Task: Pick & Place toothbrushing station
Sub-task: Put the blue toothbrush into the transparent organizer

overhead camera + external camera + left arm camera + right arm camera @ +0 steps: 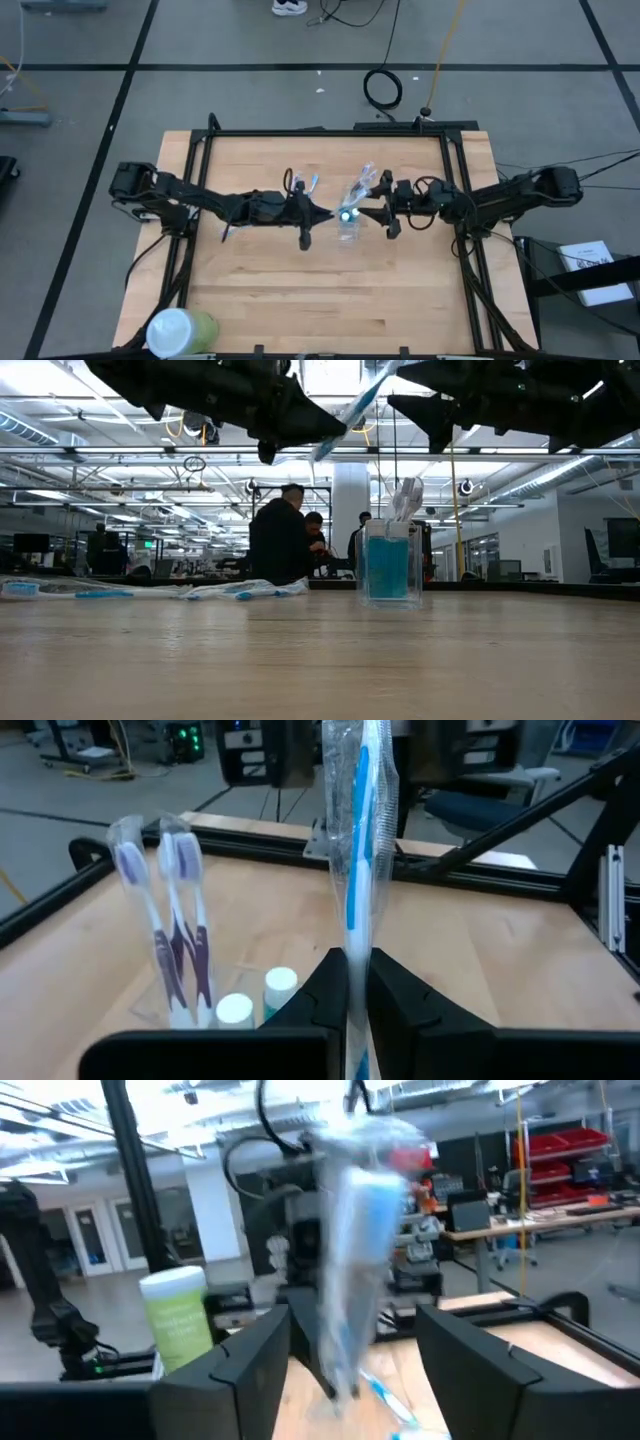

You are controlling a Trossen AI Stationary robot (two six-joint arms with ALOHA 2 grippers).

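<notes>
A small clear cup (348, 222) stands on the table's middle; it also shows in the low view (390, 565). It holds three pinkish-purple brushes (170, 920) and white-capped tubes (235, 1010). My left gripper (325, 213) hangs above the table just left of the cup, shut on a wrapped blue-and-white toothbrush (358, 840). My right gripper (365, 212) faces it from the right, open (350, 1340). Its fingers stand on either side of that brush's blurred free end (355, 1250). More wrapped brushes (300, 182) lie flat on the table; they also show in the low view (240, 590). My left gripper pinches the wrapped toothbrush's handle (356, 935) between its two fingers (325, 985). The brush runs on forward out of the fingers, along them. It (345, 415) is lifted clear of the table and slants upward toward my right gripper. The end behind the fingertips sticks out below them.
A large pale-green cylindrical container (180, 330) stands at the table's near left corner; it also shows in the right wrist view (178, 1320). A dark frame (330, 133) runs along the table's far edge. People sit in the room behind (280, 540).
</notes>
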